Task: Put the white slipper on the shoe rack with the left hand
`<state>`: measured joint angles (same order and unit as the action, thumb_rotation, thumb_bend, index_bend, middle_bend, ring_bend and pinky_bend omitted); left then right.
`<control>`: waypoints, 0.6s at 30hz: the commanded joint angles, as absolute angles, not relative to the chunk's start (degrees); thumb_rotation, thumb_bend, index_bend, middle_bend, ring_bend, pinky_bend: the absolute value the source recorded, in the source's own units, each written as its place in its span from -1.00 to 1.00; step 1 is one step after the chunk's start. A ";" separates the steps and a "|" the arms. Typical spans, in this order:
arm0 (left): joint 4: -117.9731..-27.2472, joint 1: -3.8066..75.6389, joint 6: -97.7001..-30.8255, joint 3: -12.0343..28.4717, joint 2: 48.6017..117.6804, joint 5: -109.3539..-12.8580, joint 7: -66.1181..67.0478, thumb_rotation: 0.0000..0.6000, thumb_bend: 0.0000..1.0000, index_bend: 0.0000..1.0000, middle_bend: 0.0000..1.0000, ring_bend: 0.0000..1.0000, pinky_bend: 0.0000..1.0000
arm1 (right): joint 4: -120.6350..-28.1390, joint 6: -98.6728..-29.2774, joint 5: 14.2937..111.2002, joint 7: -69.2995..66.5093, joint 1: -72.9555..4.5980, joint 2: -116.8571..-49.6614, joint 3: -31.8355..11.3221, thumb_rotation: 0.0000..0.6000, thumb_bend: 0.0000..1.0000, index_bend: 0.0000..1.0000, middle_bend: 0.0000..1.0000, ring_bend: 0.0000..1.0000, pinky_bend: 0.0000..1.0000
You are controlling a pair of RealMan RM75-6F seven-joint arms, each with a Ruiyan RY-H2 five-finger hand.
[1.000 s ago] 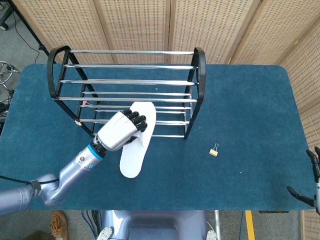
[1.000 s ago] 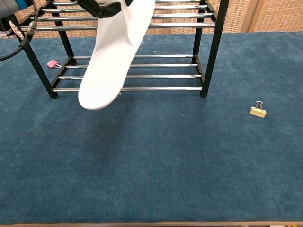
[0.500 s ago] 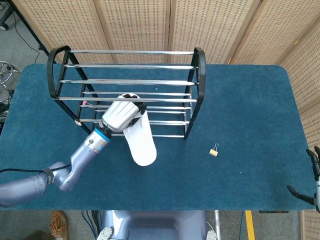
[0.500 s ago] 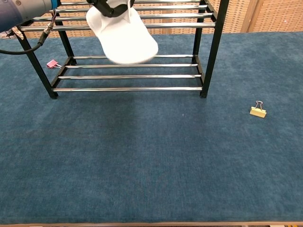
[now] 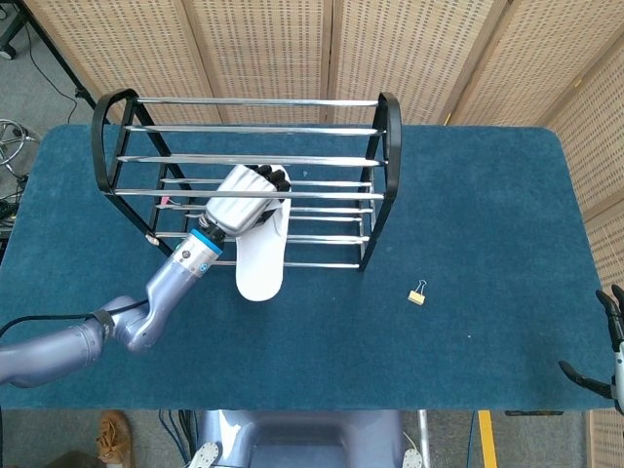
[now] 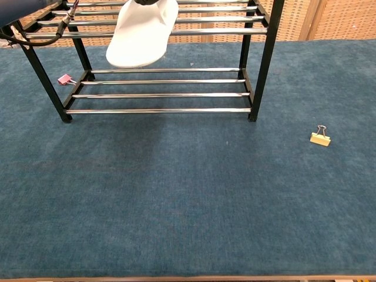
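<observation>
My left hand (image 5: pixel 244 198) grips the white slipper (image 5: pixel 260 261) by one end, under the front rail of the top shelf of the black shoe rack (image 5: pixel 389 156). The slipper's free end sticks out past the rack's front toward me. From the chest camera the white slipper (image 6: pixel 141 36) hangs in front of the rack's (image 6: pixel 260 64) upper rails, above the lower shelf; the hand itself is cut off at the top edge there. My right hand (image 5: pixel 604 361) shows only at the bottom right corner of the head view, fingers spread, holding nothing.
A small yellow binder clip (image 5: pixel 417 292) lies on the blue table (image 5: pixel 468 224) right of the rack, also the binder clip (image 6: pixel 320 137) in the chest view. A pink clip (image 6: pixel 64 79) lies by the rack's left foot. Wicker screens stand behind the table.
The left hand has carried the slipper back toward the rack. The slipper's free end swung from side to side and now points toward me.
</observation>
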<state>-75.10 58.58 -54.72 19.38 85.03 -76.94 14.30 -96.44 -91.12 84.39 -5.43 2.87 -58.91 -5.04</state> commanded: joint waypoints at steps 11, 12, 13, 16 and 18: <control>-69.07 61.37 -53.27 18.34 85.86 -78.46 9.61 1.00 -0.09 0.27 -0.03 -0.11 0.08 | -96.32 -90.43 83.92 -5.37 2.63 -58.83 -5.06 1.00 -1.00 -1.00 -1.00 -1.00 -1.00; -68.52 61.53 -53.20 18.29 85.99 -78.44 9.42 1.00 -0.09 0.27 -0.03 -0.11 0.08 | -96.28 -90.33 83.78 -5.37 2.58 -58.83 -5.12 1.00 -1.00 -1.00 -1.00 -1.00 -1.00; -68.02 61.69 -53.10 18.24 86.12 -78.42 9.13 1.00 -0.09 0.27 -0.03 -0.11 0.08 | -96.24 -90.22 83.67 -5.35 2.55 -58.85 -5.14 1.00 -1.00 -1.00 -1.00 -1.00 -1.00; -66.55 62.44 -52.94 18.57 86.41 -78.27 8.09 1.00 -0.09 0.27 -0.03 -0.11 0.08 | -96.09 -89.41 83.42 -5.19 2.27 -58.80 -5.01 1.00 -1.00 -1.00 -1.00 -1.00 -1.00; -65.92 62.84 -53.04 18.57 86.36 -78.56 7.71 1.00 -0.09 0.27 -0.03 -0.11 0.08 | -96.08 -89.26 83.05 -5.09 2.22 -58.81 -5.14 1.00 -1.00 -1.00 -1.00 -1.00 -1.00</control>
<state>-66.15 62.62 -53.04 18.52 86.32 -78.44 7.93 -96.10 -89.33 83.14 -5.14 2.27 -58.82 -5.10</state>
